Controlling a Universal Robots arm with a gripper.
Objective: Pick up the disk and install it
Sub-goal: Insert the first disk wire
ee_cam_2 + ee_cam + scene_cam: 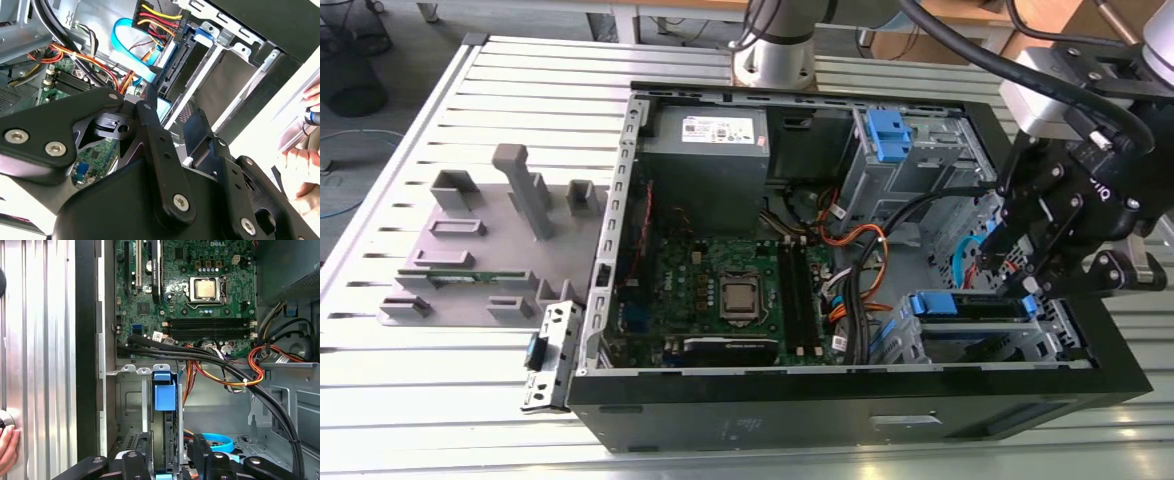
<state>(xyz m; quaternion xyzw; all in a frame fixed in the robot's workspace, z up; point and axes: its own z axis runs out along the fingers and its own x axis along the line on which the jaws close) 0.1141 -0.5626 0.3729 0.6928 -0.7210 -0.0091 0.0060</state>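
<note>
In the exterior view, the gripper (1047, 285) hangs over the drive cage at the exterior view's right of the open computer case (854, 395). Under it a blue-railed unit, which I take for the disk (970, 306), sits in the bay beside the motherboard (720, 285). The grey power supply (707, 150) lies well apart at the far end.

In the second wrist view, the black gripper linkage blocks most of the bay; a blue ribbon cable (131, 50) and the bundle of red and yellow wires (155, 17) run to the drive cage (235, 65). A person's hand (305, 170) rests outside the case.

In the first wrist view, the disk (164, 440) stands edge-on in its slot, blue rail tab (164, 392) upward, with the two fingers (135, 465) flanking it. Whether they clamp it or stand just off it I cannot tell.

My judgement: pickup is done and the disk is in the bay; full seating and release are unconfirmed.
</note>
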